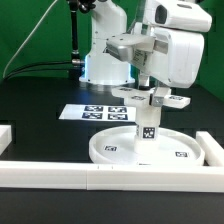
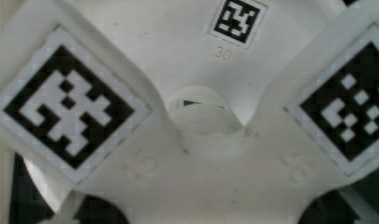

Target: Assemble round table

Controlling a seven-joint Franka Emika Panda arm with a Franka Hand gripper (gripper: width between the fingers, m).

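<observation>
The large rimmed round disc [image 1: 112, 150] lies flat on the black table. The short thick post [image 1: 148, 127] stands upright on it, a tag on its side. The cross-shaped piece [image 1: 152, 100] sits level on top of the post. My gripper [image 1: 150, 90] reaches straight down onto the cross-shaped piece and looks shut on it. In the wrist view the cross-shaped piece [image 2: 189, 150] fills the frame very close, with two tags on it and the post's lower part showing between two arms. My fingertips show at the bottom left and bottom right there.
The marker board [image 1: 92, 112] lies behind the disc towards the exterior view's left. Long white border rails run along the front [image 1: 100, 173], the left [image 1: 5, 135] and the right [image 1: 212, 148]. The robot's base [image 1: 105, 62] stands at the back.
</observation>
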